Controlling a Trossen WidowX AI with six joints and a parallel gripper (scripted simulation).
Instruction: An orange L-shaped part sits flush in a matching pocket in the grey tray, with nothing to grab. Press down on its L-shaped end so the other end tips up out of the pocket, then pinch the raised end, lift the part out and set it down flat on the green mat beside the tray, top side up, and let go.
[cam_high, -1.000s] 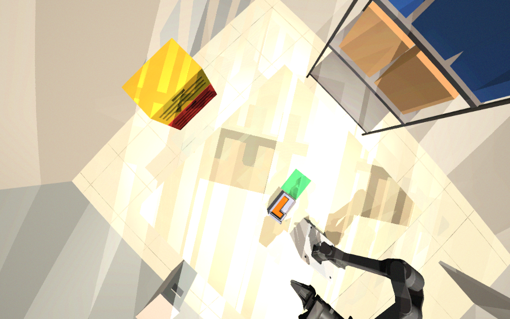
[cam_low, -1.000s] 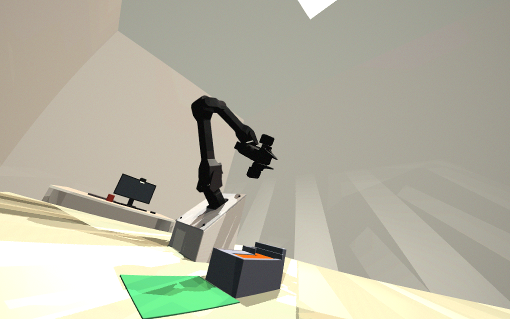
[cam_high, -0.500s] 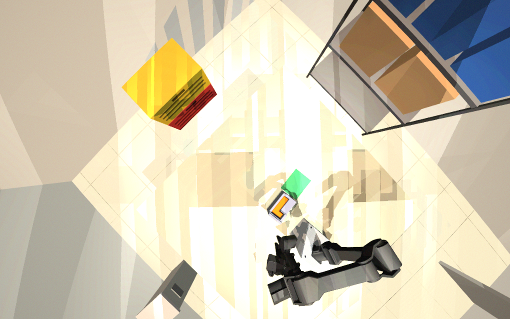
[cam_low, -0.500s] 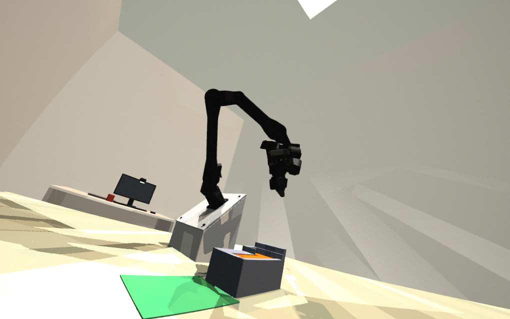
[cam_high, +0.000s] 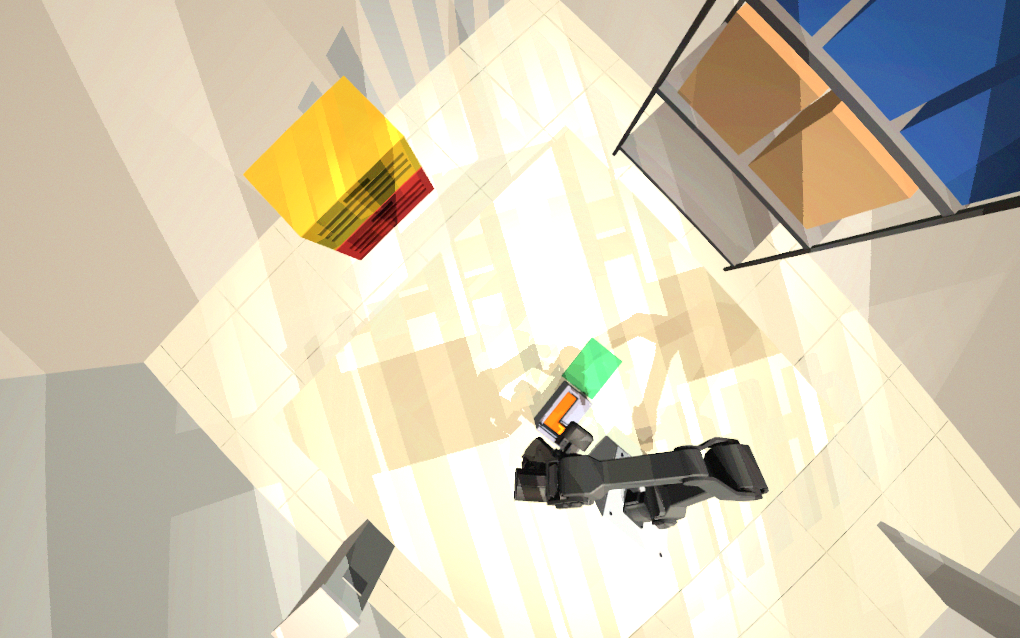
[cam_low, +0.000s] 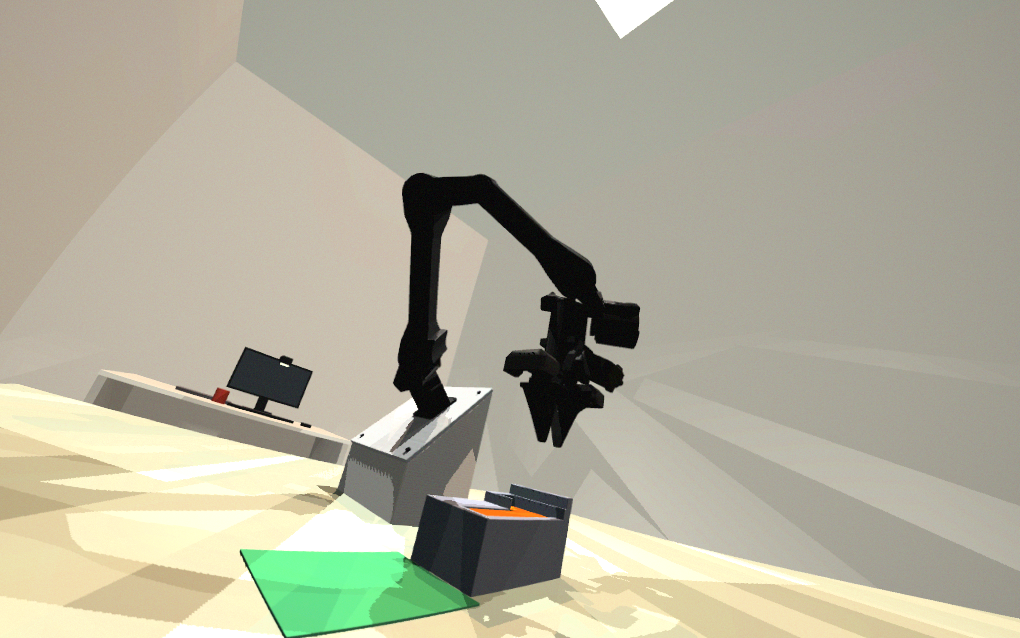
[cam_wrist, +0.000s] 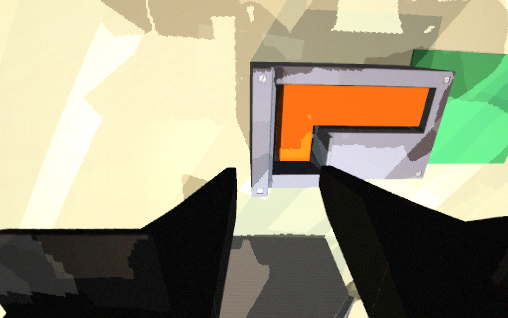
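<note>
Gripper (cam_low: 557, 438): part-open, empty, above tray (cam_low: 488, 552).
Part (cam_wrist: 305, 112): flush in pocket.
Advice: descend straight, press the short foot squarely.

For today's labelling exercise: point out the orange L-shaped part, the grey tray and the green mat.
orange L-shaped part (cam_wrist: 350, 106): wrist view, middle of its long arm.
grey tray (cam_wrist: 261, 130): wrist view, its left rim.
green mat (cam_low: 330, 590): exterior view, middle of its bare surface.
</note>
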